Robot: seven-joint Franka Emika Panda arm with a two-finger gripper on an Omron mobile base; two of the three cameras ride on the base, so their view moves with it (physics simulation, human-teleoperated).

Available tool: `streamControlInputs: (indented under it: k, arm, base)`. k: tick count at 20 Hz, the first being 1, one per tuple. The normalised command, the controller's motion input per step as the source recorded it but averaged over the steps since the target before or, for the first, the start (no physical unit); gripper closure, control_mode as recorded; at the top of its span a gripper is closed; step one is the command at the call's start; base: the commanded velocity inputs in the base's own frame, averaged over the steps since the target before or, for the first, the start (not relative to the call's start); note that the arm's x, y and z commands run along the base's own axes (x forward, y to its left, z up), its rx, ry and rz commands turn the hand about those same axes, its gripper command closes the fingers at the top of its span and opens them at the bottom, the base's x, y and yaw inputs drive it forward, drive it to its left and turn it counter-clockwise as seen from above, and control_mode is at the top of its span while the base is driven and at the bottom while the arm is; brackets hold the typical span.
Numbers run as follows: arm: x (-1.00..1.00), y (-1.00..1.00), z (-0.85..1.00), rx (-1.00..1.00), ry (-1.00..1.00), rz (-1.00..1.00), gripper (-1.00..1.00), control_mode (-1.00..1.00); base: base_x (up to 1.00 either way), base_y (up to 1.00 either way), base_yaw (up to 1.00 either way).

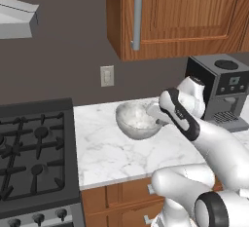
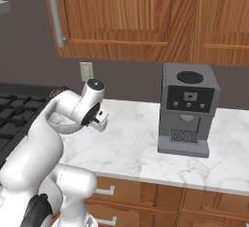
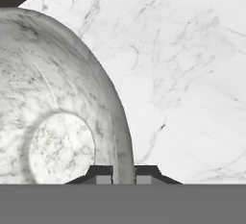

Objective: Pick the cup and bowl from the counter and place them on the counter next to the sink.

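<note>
Bowl [image 1: 136, 120]: seated on the white marble counter [image 1: 107, 153], toward the rear wall, between the black gas stovetop [image 1: 34, 158] and the coffee machine [image 1: 221, 92]. Pale grey outside, white speckled inside, upright, mouth facing up. In the hand view, bowl [image 3: 57, 107] seen from above, with rim [image 3: 120, 136] running straight down between the two finger tips.

Gripper [image 3: 124, 177]: lowered over the right-hand rim of the bowl, one dark finger tip [image 3: 102, 176] inside the wall, the other outside it. Pinched on the rim with only the wall thickness between the tips; tips appear to touch the wall on both sides. In the left base view, hand [image 1: 158, 113] reaching the bowl's near-right edge, with the fingers themselves hidden behind the wrist. In the right base view, bowl mostly hidden behind the arm [image 2: 73, 109].

Surroundings: bare marble to the right of the bowl in the hand view. Wall outlet [image 1: 107, 76] on the dark wall above the bowl. Brown wooden upper cabinet [image 1: 185, 11] with a grey bar handle [image 1: 137, 16] overhead. Coffee machine [image 2: 187, 116] standing well apart from the bowl, on the same counter [image 2: 131, 148].
</note>
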Motion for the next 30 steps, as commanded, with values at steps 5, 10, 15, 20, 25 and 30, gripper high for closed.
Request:
streamControlInputs:
  k: [5, 10, 15, 20, 25, 30]
  arm:
    - [-0.32, -0.02, 0.37, -0.17, 0.13, 0.03, 1.0, -1.0]
    - [-0.37, -0.05, 0.31, -0.19, 0.14, 0.0, 1.0, -1.0]
    - [-0.46, -0.15, 0.27, -0.03, 0.03, 0.0, 1.0, -1.0]
    - [-0.69, -0.14, 0.13, 0.01, -0.01, 0.0, 1.0, -1.0]
    - [-0.66, -0.1, 0.04, 0.01, -0.01, 0.0, 1.0, -1.0]
    - [-0.36, -0.04, 0.01, 0.0, 0.0, 0.0, 1.0, -1.0]
  base:
    - [0.0, 0.0, 0.0]
    - [0.0, 0.0, 0.0]
    - [0.0, 0.0, 0.0]
    - [0.0, 0.0, 0.0]
    - [0.0, 0.0, 0.0]
    - [0.0, 0.0, 0.0]
